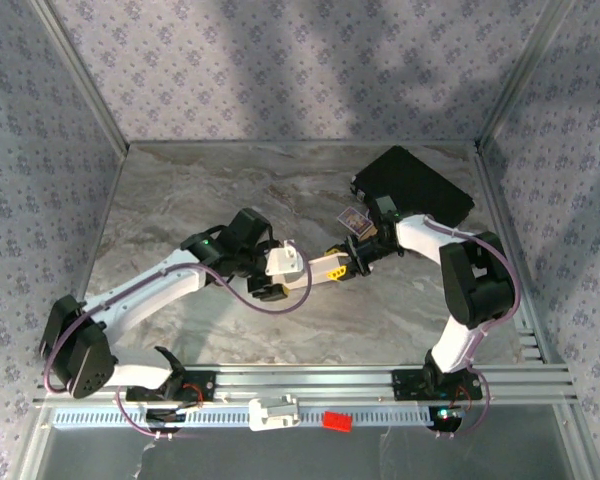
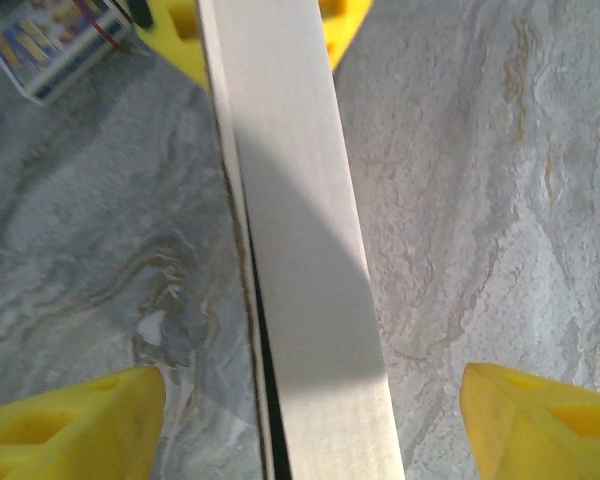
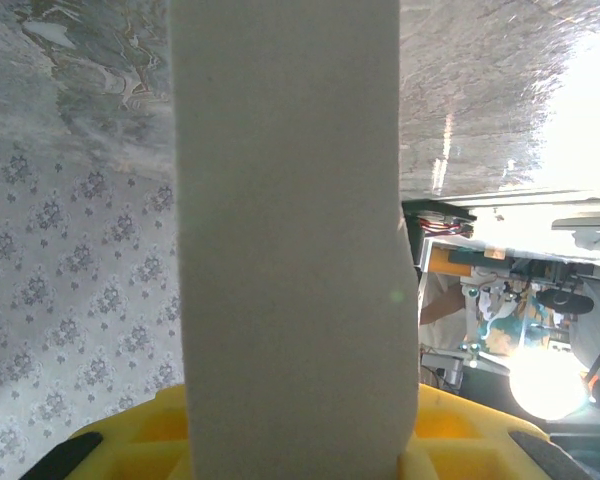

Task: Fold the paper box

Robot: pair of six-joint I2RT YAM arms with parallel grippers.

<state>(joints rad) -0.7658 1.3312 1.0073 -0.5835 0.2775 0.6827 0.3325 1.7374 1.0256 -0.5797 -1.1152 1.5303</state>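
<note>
Gripping the paper box (image 1: 285,262) with the right gripper (image 1: 332,268), jaws clamped on the right end of the white card. Holding it about mid-table, apparently clear of the table (image 1: 180,190), just near of the small packet (image 1: 357,220) and well apart from the black case (image 1: 415,185) at the far right.

Straddling the box's left end with the left gripper (image 2: 310,415), yellow fingers (image 2: 80,430) spread wide on either side and touching neither face in the left wrist view.

Seeing the box edge-on there as a narrow white strip with a dark seam down its left side. Probably partly collapsed flat, not squared up.

Judging the step as mid-fold, setting up a second grip for working a panel or tab.

Likely needing next:
- closing the left jaws on the strip without crushing the thin card
- bending along a crease against a steady right clamp

Watching for slip or skew, the card looking easy to bow. Not making out tabs or notches in any view.
</note>
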